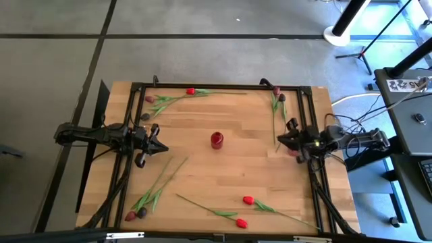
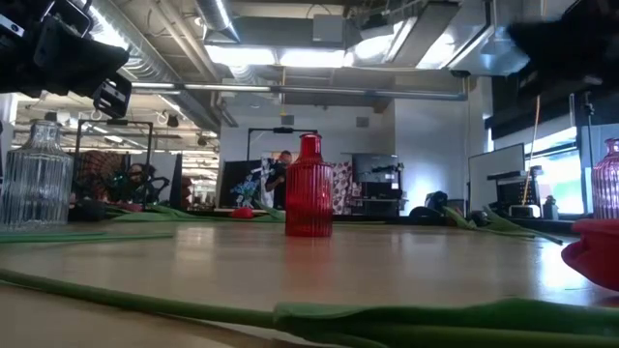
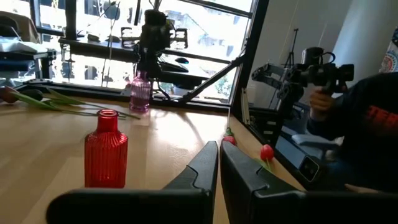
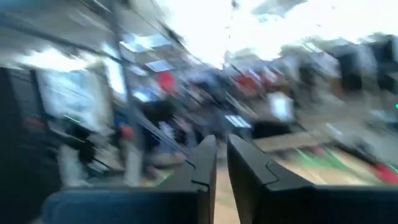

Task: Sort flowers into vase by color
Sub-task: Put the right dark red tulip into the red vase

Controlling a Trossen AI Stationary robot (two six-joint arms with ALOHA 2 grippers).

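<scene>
Mid-table red vase [image 1: 217, 140], both tools [image 1: 156, 146] apart

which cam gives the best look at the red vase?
Left wrist view: the red vase is near, whole, unobstructed, and visibly empty. Low view shows it whole but smaller. High view shows only its top, mid-table. Right wrist view is too blurred to show it.

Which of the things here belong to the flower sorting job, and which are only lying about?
For the job:
red vase
pink vase
clear vase
red tulips
dark tulips

Only lying about:
white stand on the floor
side desk
person beside the table
</scene>
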